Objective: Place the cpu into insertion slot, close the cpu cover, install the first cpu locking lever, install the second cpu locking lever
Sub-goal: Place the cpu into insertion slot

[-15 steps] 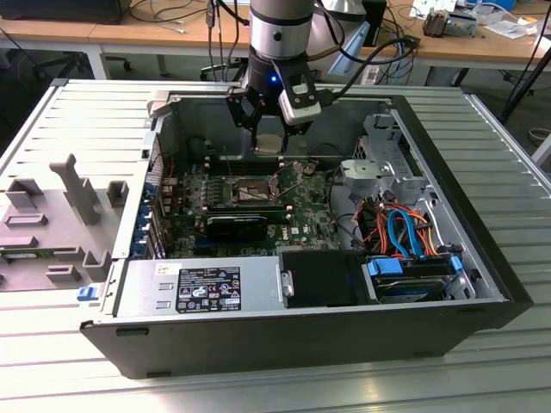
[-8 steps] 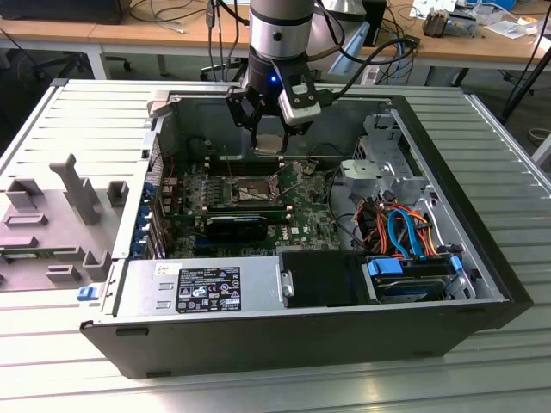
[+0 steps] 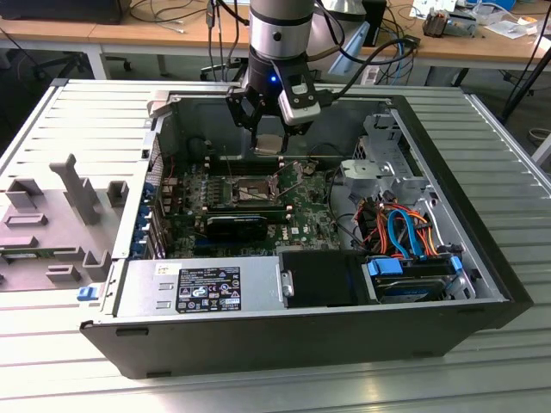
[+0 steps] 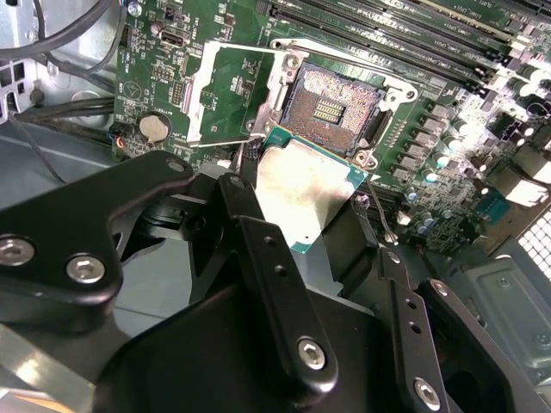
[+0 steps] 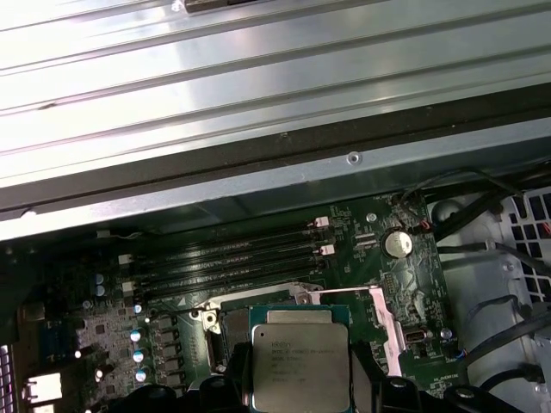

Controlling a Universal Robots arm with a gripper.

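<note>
My gripper [image 3: 269, 131] is shut on the cpu [image 3: 269, 144], a flat silver-topped chip, and holds it in the air inside the open computer case. The insertion slot [image 3: 244, 190] lies bare on the green motherboard, below the chip and a little toward the exterior view's left. In the second wrist view the cpu [image 4: 306, 185] sits between the black fingers [image 4: 258, 241], close beside the dark insertion slot [image 4: 331, 107]. The cpu cover [image 4: 225, 86] is flipped open next to the slot. In the first wrist view the cpu [image 5: 300, 366] hides most of the slot, with the cpu cover [image 5: 383, 314] beside it.
A thin wire lever [image 4: 379, 211] stands raised by the socket. A long black card [image 3: 237, 225] lies in front of the socket, memory slots [image 5: 232, 258] behind it. A metal drive cage [image 3: 383, 155] and cables [image 3: 405, 228] fill the exterior view's right; grey fixtures [image 3: 60, 215] sit outside the case.
</note>
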